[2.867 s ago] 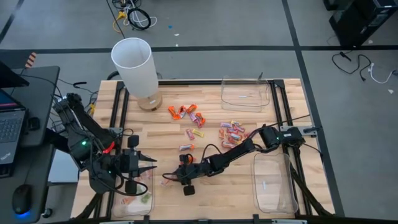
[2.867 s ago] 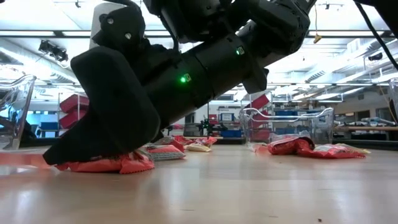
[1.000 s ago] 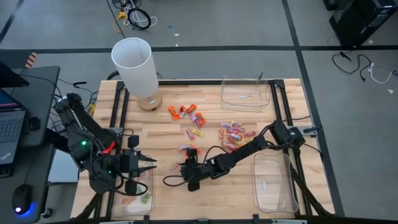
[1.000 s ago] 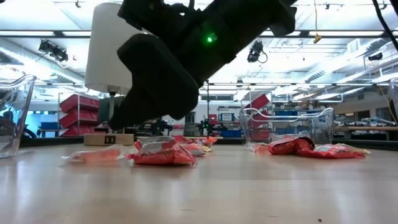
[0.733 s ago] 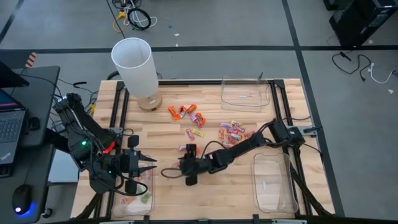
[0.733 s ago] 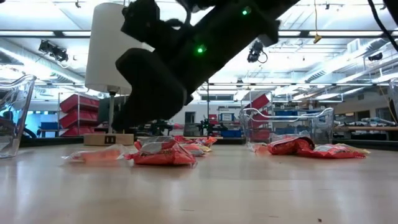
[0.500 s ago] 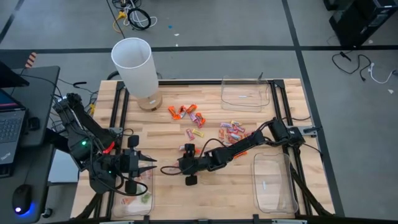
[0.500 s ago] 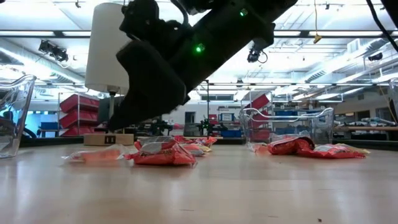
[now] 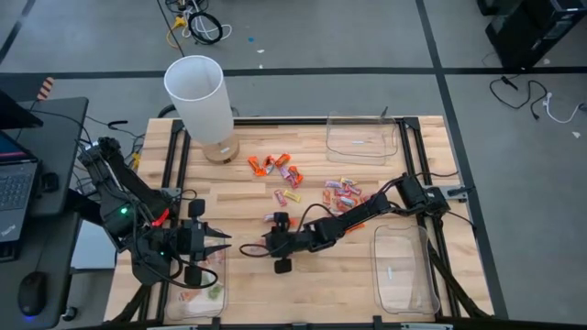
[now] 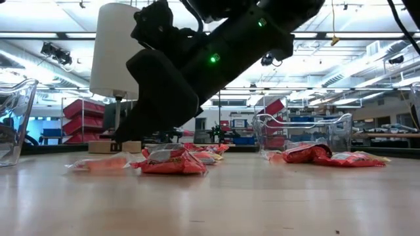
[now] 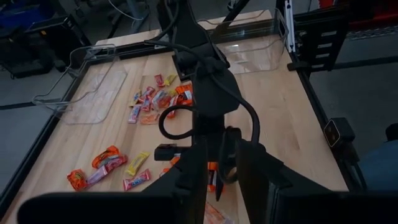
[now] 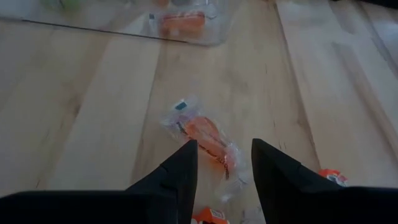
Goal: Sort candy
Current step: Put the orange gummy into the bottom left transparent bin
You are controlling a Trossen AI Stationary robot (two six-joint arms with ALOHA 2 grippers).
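R gripper (image 12: pixel 224 163) open, empty, over clear-wrapped orange candy (image 12: pixel 204 134), frame centre. L gripper (image 11: pixel 217 174) part open, empty, parked lower left.

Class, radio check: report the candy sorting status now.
Right gripper open, low over clear-wrapped orange candy. Left gripper waiting above its tray. Nothing blocking.

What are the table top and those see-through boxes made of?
The table top looks like pale wood in glued strips with a smooth finish; grain lines show. The boxes look like clear hard plastic: you see the table through them, and their rims catch light.
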